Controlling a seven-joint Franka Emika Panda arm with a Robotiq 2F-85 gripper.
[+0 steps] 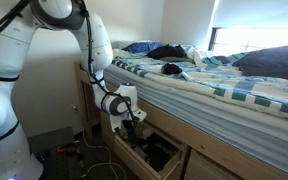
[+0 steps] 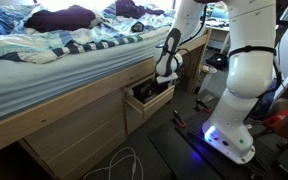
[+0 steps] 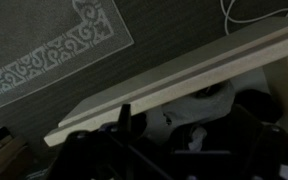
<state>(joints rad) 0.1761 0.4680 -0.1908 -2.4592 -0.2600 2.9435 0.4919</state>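
Bedroom corner with white walls is shown; a bright window (image 1: 256, 25) is seen behind the bed.

Light wooden under-bed drawer (image 1: 152, 152) (image 2: 147, 98) is seen standing open just under the bed rail, projecting from the bed frame, in both exterior views. Dark and white cloth items (image 3: 212, 108) are seen piled inside it in the wrist view; what they are cannot be told. Its pale front board (image 3: 184, 70) is seen running diagonally across that view.

Black Robotiq gripper (image 1: 134, 116) (image 2: 164, 76) is positioned just above the open drawer, pointed down into it. Fingers are spread wide and released; nothing is grasped. Contact with the drawer or the cloth cannot be told.

Blue-and-white striped blanket (image 1: 234, 90) is seen covering the mattress directly above the drawer, with dark clothes (image 1: 169, 50) heaped on top.

White robot base (image 2: 229, 125) is seen standing on a black table top beside the drawer. Thin white cable (image 2: 124, 165) is seen looped on the floor in front of the bed. Grey patterned rug (image 3: 44, 40) is seen on the floor beyond the drawer front.
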